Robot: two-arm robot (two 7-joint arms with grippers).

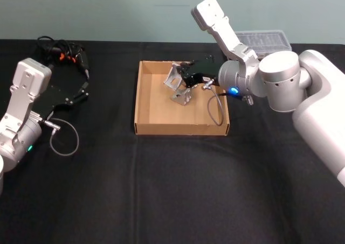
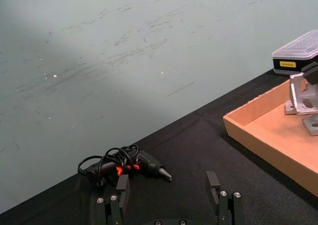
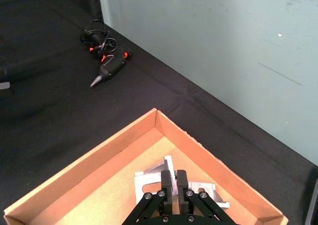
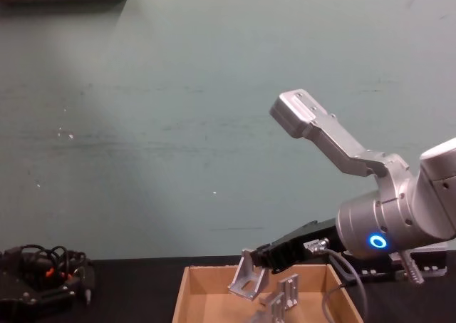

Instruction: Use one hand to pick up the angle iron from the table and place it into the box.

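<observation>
Reaching over the box (image 1: 141, 101), my right gripper (image 1: 186, 77) is clamped on 1 angle iron (image 1: 173, 78). My left gripper (image 2: 169, 197) rests apart, fingers spread.

**Head view: right gripper holding an angle iron inside the box**

The tan cardboard box (image 1: 144, 101) sits at centre frame on the black table (image 1: 161, 190). The right gripper (image 1: 184, 78) reaches in from the upper right, fingers closed on an angle iron (image 1: 173, 78) in the box's upper half. A second angle iron (image 1: 184, 97) lies just below it on the box floor. The left gripper (image 1: 83, 88) rests at the left edge, near a corded tool (image 1: 64, 53) at upper left. A clear-lidded case (image 1: 264, 40) lies at upper right.
</observation>
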